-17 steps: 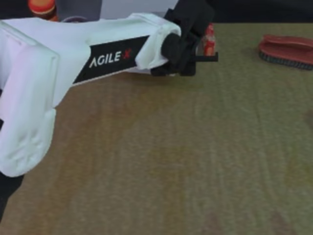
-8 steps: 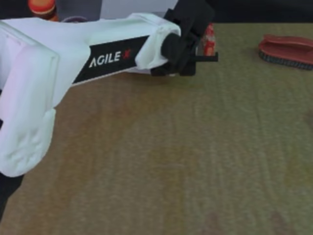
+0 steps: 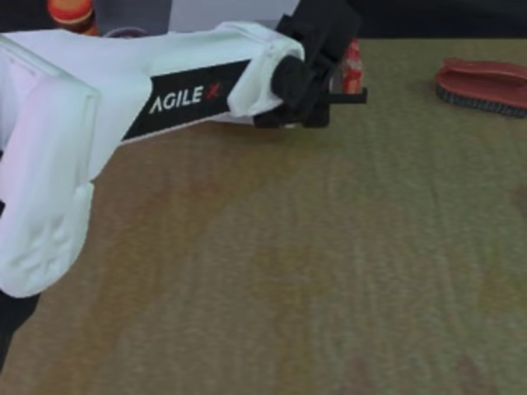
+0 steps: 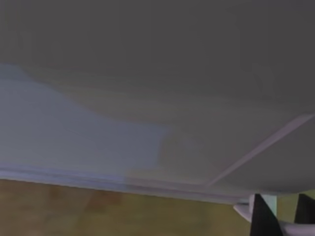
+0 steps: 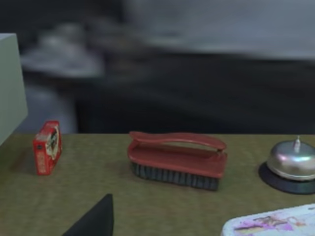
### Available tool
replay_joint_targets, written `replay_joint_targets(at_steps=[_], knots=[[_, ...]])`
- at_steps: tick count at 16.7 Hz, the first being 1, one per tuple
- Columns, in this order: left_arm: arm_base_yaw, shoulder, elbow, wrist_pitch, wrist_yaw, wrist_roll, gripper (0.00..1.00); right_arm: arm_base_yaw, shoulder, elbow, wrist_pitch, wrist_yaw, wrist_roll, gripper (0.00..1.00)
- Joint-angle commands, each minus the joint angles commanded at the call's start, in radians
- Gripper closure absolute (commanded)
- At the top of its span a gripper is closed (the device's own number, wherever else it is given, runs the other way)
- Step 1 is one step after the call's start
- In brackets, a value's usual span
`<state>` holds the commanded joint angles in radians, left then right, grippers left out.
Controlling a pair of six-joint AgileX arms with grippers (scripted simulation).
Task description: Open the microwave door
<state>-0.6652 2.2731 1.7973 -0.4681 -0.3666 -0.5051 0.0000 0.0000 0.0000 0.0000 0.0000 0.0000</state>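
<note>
The microwave [image 3: 216, 11] stands at the table's back edge, mostly hidden under my left arm; its pale side [image 5: 9, 83] also shows in the right wrist view. The grey microwave door [image 4: 147, 73] fills the left wrist view from very close. Its pale bar handle [image 4: 271, 202] sits between the two dark fingers of my left gripper [image 4: 284, 202] [image 3: 319, 78], which is shut on it. How far the door stands from the body cannot be told. My right gripper is parked off the top view; one dark finger [image 5: 93, 219] shows, set wide, open and empty.
A red scrubbing brush [image 3: 482, 82] [image 5: 177, 160] lies at the back right. A small red box [image 3: 352, 66] [image 5: 47, 147] stands just right of the microwave. A silver bell [image 5: 291, 164], a white patterned object [image 5: 270, 223] and an orange-lidded jar [image 3: 70, 11] are also here.
</note>
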Motion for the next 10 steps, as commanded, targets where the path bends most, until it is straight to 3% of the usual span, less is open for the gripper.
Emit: replay_joint_targets(at_steps=[10], knots=[[0.002,-0.028,-0.056,0.034,0.023,0.033,1.00,0.000,0.000,0.000,0.000,0.000,0.000,0.00]])
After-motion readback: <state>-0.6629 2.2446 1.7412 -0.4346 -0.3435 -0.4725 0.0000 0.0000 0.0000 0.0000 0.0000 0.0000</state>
